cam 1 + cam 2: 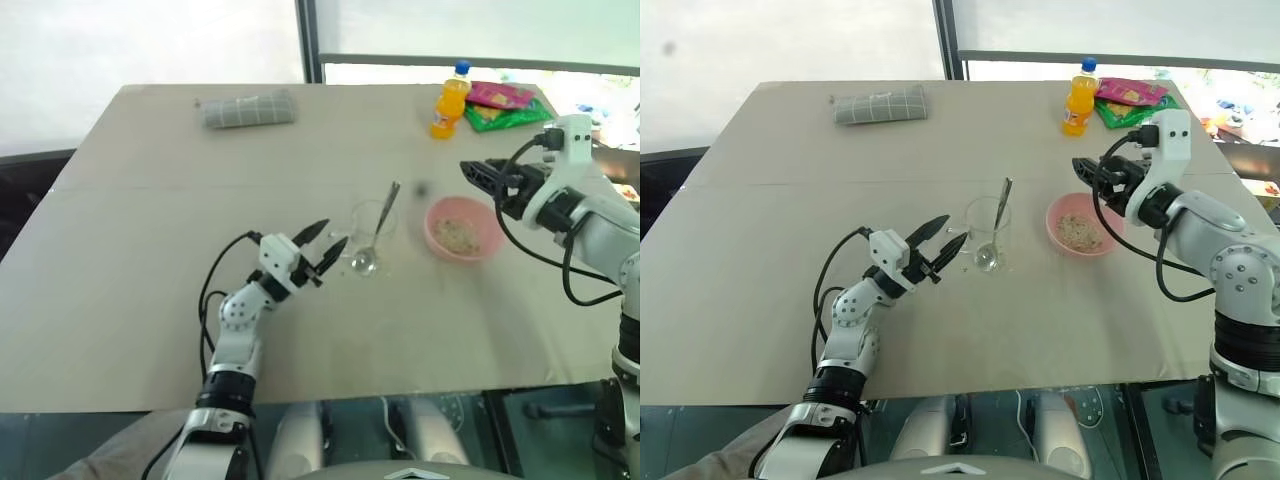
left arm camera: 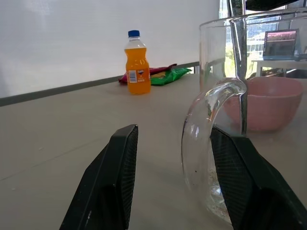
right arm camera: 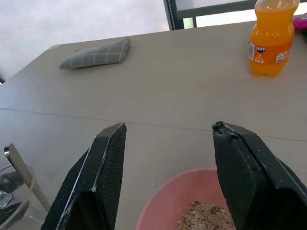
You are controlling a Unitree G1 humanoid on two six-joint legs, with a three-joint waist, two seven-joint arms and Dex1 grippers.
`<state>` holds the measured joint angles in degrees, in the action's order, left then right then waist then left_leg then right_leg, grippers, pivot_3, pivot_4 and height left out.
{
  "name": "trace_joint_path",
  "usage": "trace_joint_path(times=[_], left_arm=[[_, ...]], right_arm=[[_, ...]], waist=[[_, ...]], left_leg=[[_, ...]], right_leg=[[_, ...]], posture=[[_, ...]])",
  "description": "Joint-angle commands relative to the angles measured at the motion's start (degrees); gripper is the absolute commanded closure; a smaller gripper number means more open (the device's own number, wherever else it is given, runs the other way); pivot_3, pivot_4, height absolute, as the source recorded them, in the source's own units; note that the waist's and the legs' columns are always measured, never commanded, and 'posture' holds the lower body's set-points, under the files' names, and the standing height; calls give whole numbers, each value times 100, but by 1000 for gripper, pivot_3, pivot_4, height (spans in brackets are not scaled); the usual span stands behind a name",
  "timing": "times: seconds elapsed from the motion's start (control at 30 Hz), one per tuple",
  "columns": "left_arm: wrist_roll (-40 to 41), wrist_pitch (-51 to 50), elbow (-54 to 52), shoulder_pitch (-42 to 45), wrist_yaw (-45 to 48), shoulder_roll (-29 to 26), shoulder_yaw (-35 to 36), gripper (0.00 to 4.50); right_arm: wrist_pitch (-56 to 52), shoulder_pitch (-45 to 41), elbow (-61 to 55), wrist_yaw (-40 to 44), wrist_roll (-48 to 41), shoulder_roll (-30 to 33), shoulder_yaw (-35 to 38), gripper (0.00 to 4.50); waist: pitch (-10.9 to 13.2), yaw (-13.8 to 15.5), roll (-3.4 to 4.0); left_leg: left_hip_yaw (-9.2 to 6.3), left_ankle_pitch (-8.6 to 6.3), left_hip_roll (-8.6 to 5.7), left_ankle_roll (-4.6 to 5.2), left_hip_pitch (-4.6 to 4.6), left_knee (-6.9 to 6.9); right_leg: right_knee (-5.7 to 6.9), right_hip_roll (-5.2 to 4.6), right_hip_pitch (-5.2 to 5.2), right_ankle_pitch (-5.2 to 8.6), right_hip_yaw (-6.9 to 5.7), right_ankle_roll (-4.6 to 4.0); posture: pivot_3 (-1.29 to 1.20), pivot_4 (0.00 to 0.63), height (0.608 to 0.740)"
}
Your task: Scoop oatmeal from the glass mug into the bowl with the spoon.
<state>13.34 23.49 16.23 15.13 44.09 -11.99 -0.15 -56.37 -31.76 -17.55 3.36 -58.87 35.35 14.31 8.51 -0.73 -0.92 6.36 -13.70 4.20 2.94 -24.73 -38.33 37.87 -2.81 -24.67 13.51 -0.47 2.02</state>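
From the left, I note my left tool (image 1: 322, 243) empty with jaws apart just beside the glass mug (image 1: 372, 228), in which the spoon (image 1: 375, 235) leans handle-up toward the pink bowl (image 1: 463, 229) holding oatmeal (image 1: 460, 236), over whose far rim my right tool (image 1: 480, 180) hovers apart, farther from the handle.

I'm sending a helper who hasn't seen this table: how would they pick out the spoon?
Near the middle of the beige table, left of the pink bowl, stands a clear glass mug. The spoon stands inside it, the only slim shiny metal thing.
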Motion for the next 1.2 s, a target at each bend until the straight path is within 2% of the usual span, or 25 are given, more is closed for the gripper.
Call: trace_joint_path(times=[0.03,0.27,0.47,0.6,0.7,0.77,0.87,0.93,1.0,1.07,1.1,1.17,1.2], left_arm=[[96,-114,-411,-167,19,-125,-23,2086],[345,-415,-1062,-614,13,-346,47,2086],[565,-971,-2097,-1477,-291,-652,310,2086],[642,-1628,-3104,-2357,-802,-724,489,2086],[569,-1898,-3764,-3121,-1136,-680,589,2086],[650,-2244,-4054,-3518,-1558,-535,743,2086],[162,-2678,-4297,-3932,-2327,-363,925,2086],[-19,-2776,-4408,-4119,-2476,-364,911,2086],[-8,-2682,-4523,-4248,-2480,-319,906,2026],[-26,-2665,-4597,-4295,-2527,-279,891,1433],[-33,-2682,-4620,-4301,-2540,-275,879,1125],[-124,-2701,-4666,-4322,-2582,-285,877,149],[-140,-2735,-4678,-4332,-2594,-291,879,56]], right_arm=[[22,8,-230,73,43,79,223,1638],[23,282,-284,207,94,235,408,1638],[73,1562,-789,623,-49,629,1333,1638],[575,3190,-1321,1591,292,694,1687,1638],[1651,4479,-1562,2690,1091,571,1543,1638],[2399,5055,-1583,3501,1199,242,1521,1638],[3127,5587,-1131,4365,1678,120,1216,1638],[3486,5526,-541,4656,2068,201,1055,1638],[3950,5338,6,4921,2336,204,999,1131],[4361,5206,403,5200,2534,217,938,208],[4551,5186,550,5370,2648,259,880,0],[4906,5176,800,5605,2868,291,794,0],[4925,5140,873,5617,2839,246,804,0]], waist=[[0,1,0],[0,7,0],[0,31,-1],[0,12,-1],[-4,5,-4],[-4,-4,-3],[0,-11,-5],[6,-13,-19],[6,-18,-25],[9,-15,-23],[9,-10,-20],[9,12,-19],[8,18,-19]], left_leg=[[0,0,0,0,0,0],[0,0,0,0,-1,0],[-2,-1,2,0,-3,1],[-10,-1,4,0,4,3],[-8,-1,1,0,6,1],[-13,-2,6,-1,21,1],[-10,-3,15,-1,50,-1],[-9,-17,10,-26,88,0],[-12,-20,7,-30,104,-1],[-11,-21,2,-30,99,0],[-10,-21,-1,-30,98,0],[-11,-22,-4,-28,93,7],[-12,-23,-5,-26,91,13]], right_leg=[[0,0,0,0,-1,0],[-1,-2,0,0,0,0],[-7,-4,1,1,-1,0],[-8,-4,9,2,-3,0],[-7,-6,9,4,0,3],[-15,-6,24,14,-2,13],[-14,-8,44,32,0,2],[-15,-21,69,33,1,1],[-25,-37,87,33,-2,1],[-34,-86,85,33,-10,0],[-33,-98,85,32,-16,0],[-36,-102,81,33,-28,-1],[-38,-100,79,33,-31,-2]], posture=[[0,150,740],[0,150,740],[0,150,740],[0,150,740],[0,150,740],[0,150,740],[0,150,740],[0,150,740],[0,150,740],[0,150,740],[0,150,740],[0,150,740],[0,150,740]])
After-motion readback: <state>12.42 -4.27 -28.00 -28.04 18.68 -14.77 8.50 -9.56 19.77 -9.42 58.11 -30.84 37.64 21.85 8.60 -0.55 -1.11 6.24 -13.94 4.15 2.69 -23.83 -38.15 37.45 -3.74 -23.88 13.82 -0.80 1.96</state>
